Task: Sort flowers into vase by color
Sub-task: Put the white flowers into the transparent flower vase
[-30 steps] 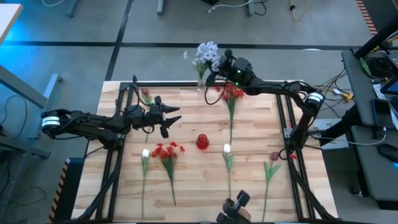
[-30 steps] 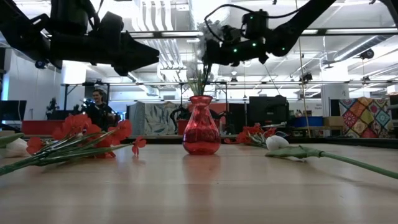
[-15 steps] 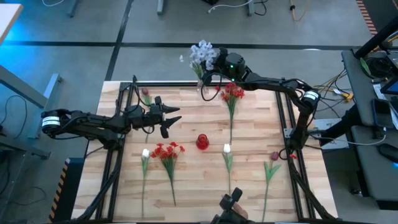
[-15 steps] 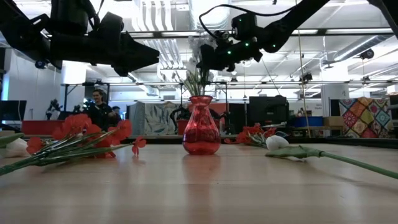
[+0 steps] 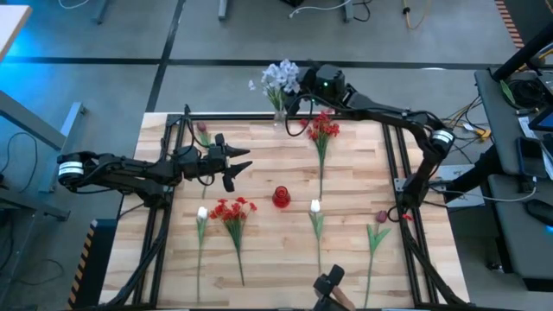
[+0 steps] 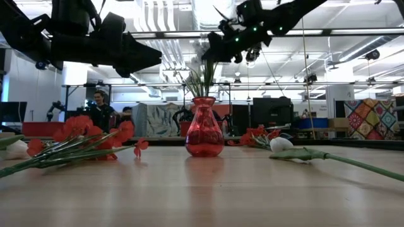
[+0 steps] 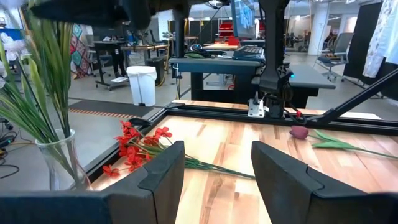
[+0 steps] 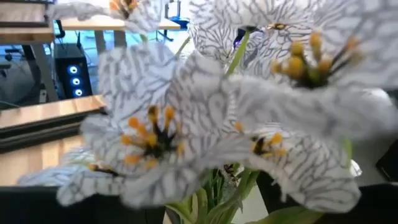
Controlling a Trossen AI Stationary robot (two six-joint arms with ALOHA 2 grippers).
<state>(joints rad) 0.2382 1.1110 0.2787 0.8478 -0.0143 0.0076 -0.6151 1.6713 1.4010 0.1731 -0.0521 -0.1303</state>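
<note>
A bunch of white and pale-blue flowers (image 5: pixel 278 76) stands in a clear glass vase (image 7: pixel 56 162) at the table's far edge. My right gripper (image 5: pixel 299 90) hangs open right beside the blossoms (image 8: pixel 155 130); in the right wrist view the green stems (image 8: pixel 214 199) run between its fingers. A red vase (image 5: pixel 281 197) stands mid-table. Two red clusters (image 5: pixel 321 130) (image 5: pixel 232 209), two white buds (image 5: pixel 202 212) (image 5: pixel 315 206) and two dark pink tulips (image 5: pixel 380 216) (image 5: pixel 201 130) lie flat on the wood. My left gripper (image 5: pixel 240 167) hovers open left of centre. My right gripper's fingers stand on either side of the bunch's stems (image 8: pixel 214 199), just below the blossoms. The blossoms fill the wrist view, so I cannot tell whether a finger touches the stems. My left gripper touches nothing.
A dark metal frame (image 5: pixel 393 164) runs around the wooden top. A black object (image 5: pixel 328 281) sits at the near edge. People (image 6: pixel 101 110) stand in the room beyond the table.
My right gripper has turned a little but stayed in about the same place. Early in this time the blossoms shifted a little toward the table's left. The bunch's green leaves now fan out wider above the vase than before.
</note>
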